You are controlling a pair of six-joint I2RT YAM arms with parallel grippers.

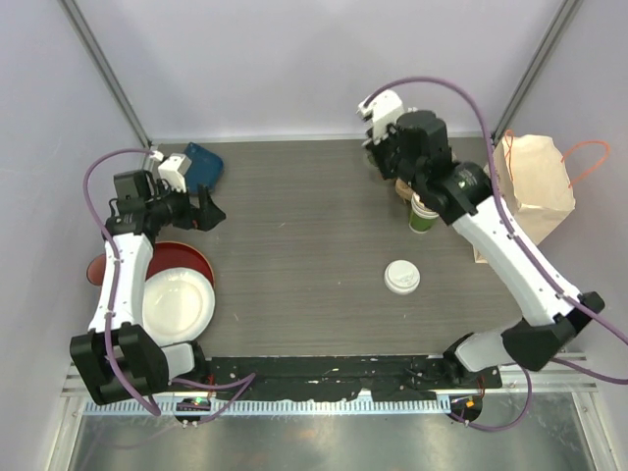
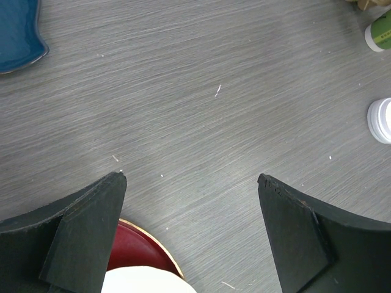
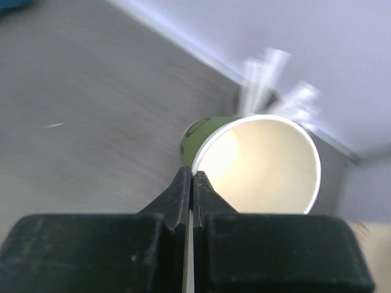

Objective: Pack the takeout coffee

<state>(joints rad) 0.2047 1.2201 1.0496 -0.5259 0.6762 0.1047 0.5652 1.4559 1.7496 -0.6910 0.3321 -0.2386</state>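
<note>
Hovering left fingers (image 2: 85, 226): we see them released and spread wide over the bare surface (image 1: 304, 216), at 9 o'clock from its centre, with nothing between them.
Blue dish (image 1: 203, 165): at 10 o'clock near the far-left corner, at 11 o'clock from the left fingers and just beyond them.
Red plate (image 1: 188, 257): at 8 o'clock by the left edge, below the left arm in the top view.
White plate (image 1: 179, 306): we see it lying on the red plate, shifted toward 6 o'clock, so the red rim shows on the far side.
White lid (image 1: 401, 277): flat on the surface at 4 o'clock from the centre, on its own. It sits between 5 and 6 o'clock from the held cup and apart from it.
Green cup (image 3: 256, 165): at 2 o'clock from the centre, uncovered, its pale inside showing to the wrist camera. Its base is clear of the surface.
Right fingers (image 3: 174, 201): clenched, grasping the green cup, with its thin white rim pinched between the tips on the side nearest the wrist.
Paper bag (image 1: 535, 182): at the right edge, at 3 o'clock from the cup and not touching it, with orange handles. We cannot tell whether it is standing or lying.
</note>
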